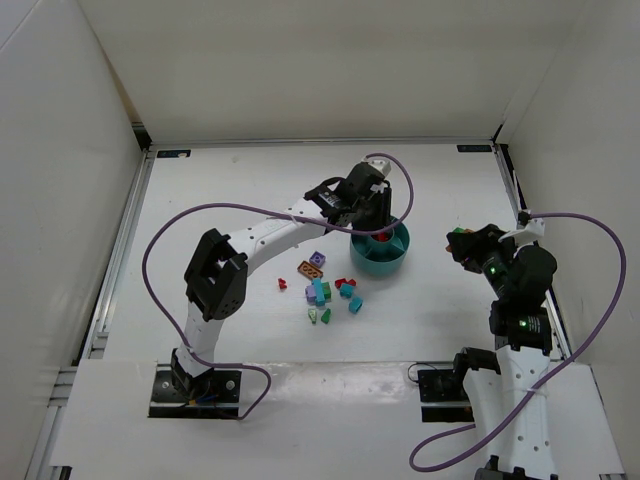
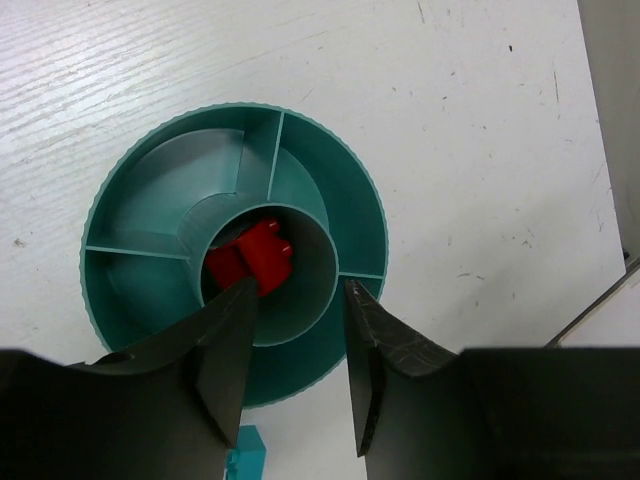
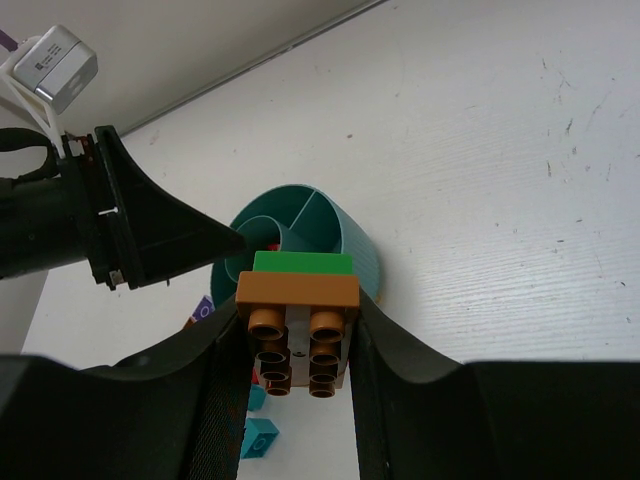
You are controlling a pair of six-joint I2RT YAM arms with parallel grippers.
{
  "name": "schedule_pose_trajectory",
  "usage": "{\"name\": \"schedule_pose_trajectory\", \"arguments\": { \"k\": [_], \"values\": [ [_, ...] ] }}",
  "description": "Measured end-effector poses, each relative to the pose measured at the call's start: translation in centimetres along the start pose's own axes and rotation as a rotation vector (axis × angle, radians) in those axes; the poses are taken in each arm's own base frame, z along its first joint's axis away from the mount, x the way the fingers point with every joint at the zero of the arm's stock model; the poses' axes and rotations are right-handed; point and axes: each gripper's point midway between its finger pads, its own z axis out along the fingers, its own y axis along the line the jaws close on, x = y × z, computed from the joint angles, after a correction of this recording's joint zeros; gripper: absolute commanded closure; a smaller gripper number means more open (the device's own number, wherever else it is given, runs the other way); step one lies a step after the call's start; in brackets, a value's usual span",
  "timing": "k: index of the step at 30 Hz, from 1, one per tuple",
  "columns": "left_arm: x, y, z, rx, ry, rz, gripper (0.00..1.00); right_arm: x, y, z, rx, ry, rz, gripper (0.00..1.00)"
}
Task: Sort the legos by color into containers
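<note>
The round teal bowl [image 1: 381,250] stands right of table centre. In the left wrist view the bowl [image 2: 330,180] has empty outer compartments and two red legos [image 2: 252,255] in its central cup. My left gripper [image 2: 297,310] hangs open and empty just over the cup; it also shows in the top view [image 1: 368,222]. My right gripper [image 3: 297,345] is shut on an orange lego [image 3: 298,292] with a green lego [image 3: 302,262] stuck to it, held right of the bowl [image 1: 462,243]. Loose legos [image 1: 325,290] in several colours lie in front of the bowl.
White walls close in the table on the left, back and right. A metal rail [image 1: 120,250] runs along the left edge. A teal lego [image 2: 245,455] lies just below the bowl in the left wrist view.
</note>
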Motion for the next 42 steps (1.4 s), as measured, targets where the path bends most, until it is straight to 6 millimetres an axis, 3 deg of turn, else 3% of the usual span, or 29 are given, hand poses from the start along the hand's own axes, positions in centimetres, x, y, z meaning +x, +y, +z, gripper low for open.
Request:
{"name": "schedule_pose_trajectory", "arguments": {
  "k": [3, 7, 12, 16, 19, 22, 25, 29, 31, 38, 42],
  "values": [
    [0.0, 0.1, 0.0, -0.002, 0.001, 0.000, 0.50, 0.0, 0.0, 0.0, 0.000, 0.000, 0.000, 1.00],
    [0.2, 0.4, -0.3, -0.017, -0.002, 0.001, 0.42, 0.0, 0.1, 0.0, -0.005, 0.000, -0.001, 1.00],
    [-0.2, 0.5, -2.0, -0.015, -0.025, 0.014, 0.32, 0.2, 0.7, 0.0, -0.036, 0.012, -0.009, 1.00],
    [-0.9, -0.2, -5.6, 0.034, -0.070, 0.054, 0.26, 1.0, 3.0, 0.7, -0.175, 0.072, -0.035, 1.00],
    [-1.5, -1.1, -9.2, 0.122, -0.112, 0.093, 0.24, 2.8, 5.4, 1.4, -0.298, 0.170, -0.044, 1.00],
    [-1.6, -2.7, -12.5, 0.257, -0.163, 0.160, 0.19, 4.8, 7.7, 2.0, -0.386, 0.260, -0.040, 1.00],
    [-1.0, -4.7, -14.9, 0.415, -0.197, 0.243, 0.15, 5.5, 10.8, 2.2, -0.481, 0.306, -0.042, 1.00],
    [-0.4, -6.6, -15.7, 0.545, -0.196, 0.308, 0.15, 5.0, 15.1, 2.0, -0.609, 0.325, -0.067, 1.00],
    [-0.1, -7.0, -15.9, 0.580, -0.189, 0.323, 0.15, 4.5, 16.2, 1.9, -0.635, 0.317, -0.070, 1.00],
    [1.4, -6.6, -15.6, 0.623, -0.193, 0.343, 0.15, 1.9, 16.3, 3.0, -0.679, 0.293, 0.058, 1.00],
    [1.7, -6.7, -15.5, 0.639, -0.197, 0.344, 0.15, 2.2, 16.6, 3.6, -0.716, 0.350, 0.129, 1.00]
  ]
}}
